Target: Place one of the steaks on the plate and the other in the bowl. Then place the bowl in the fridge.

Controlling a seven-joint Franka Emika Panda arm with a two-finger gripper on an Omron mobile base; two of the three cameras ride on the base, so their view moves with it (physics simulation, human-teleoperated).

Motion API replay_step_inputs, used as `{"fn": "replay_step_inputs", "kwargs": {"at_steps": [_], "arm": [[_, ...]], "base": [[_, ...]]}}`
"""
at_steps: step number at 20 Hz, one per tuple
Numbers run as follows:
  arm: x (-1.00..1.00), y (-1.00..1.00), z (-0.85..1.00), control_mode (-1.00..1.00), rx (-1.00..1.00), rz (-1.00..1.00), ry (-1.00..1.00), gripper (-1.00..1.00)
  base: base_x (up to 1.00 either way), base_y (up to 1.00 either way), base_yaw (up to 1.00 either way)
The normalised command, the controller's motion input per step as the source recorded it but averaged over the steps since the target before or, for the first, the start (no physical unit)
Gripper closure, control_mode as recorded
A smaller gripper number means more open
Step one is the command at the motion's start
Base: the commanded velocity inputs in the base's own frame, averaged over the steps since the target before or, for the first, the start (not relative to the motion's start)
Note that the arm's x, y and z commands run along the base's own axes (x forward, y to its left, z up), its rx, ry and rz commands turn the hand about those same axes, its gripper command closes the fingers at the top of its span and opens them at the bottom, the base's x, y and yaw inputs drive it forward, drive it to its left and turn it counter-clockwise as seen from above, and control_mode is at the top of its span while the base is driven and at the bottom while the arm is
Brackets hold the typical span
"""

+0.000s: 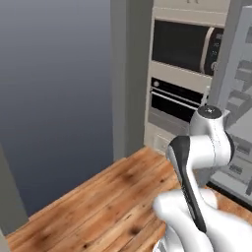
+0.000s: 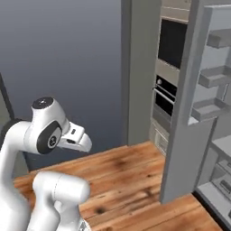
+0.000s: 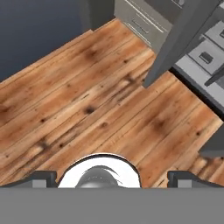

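The fridge [image 2: 189,135] stands with its door swung open, grey shelves and door bins exposed. The pincer [image 3: 111,179] hangs above the wooden floor [image 3: 87,100] just in front of that open door, its two dark tips wide apart and holding nothing. No steak, plate or bowl can be seen from here, so the step in hand looks like travel between the fridge and the counter that carries them.

To do it well, I would keep the arm folded in close while the base drives, so the elbow stays clear of the door edge, and leave the door open for the bowl's later arrival.

The right base view gives the fridge's inner shelves and the door's thin edge side-on. The left base view instead shows the built-in microwave [image 1: 184,47] and oven [image 1: 172,101] beside the fridge more fully. The hand view alone shows the finger tips [image 3: 181,178] spread over the floor.
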Motion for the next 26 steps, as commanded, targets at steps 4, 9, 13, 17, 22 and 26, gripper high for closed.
{"fn": "replay_step_inputs", "kwargs": {"at_steps": [4, 9, 13, 17, 22, 26], "arm": [[0.0, 0.0, 0.0, 1.0, 0.0, 0.0, 0.0, -1.0], [0.0, 0.0, 0.0, 1.0, 0.0, 0.0, 0.0, -1.0], [0.0, 0.0, 0.0, 1.0, 0.0, 0.0, 0.0, -1.0], [0.0, 0.0, 0.0, 1.0, 0.0, 0.0, 0.0, -1.0], [0.0, 0.0, 0.0, 1.0, 0.0, 0.0, 0.0, -1.0], [0.0, 0.0, 0.0, 1.0, 0.0, 0.0, 0.0, -1.0]], "base": [[-0.75, -0.18, 0.91], [-0.77, 0.53, 0.58], [-0.05, 1.0, 0.09], [0.0, 1.0, 0.0], [0.08, 1.0, 0.01], [0.26, 1.0, 0.1]]}}
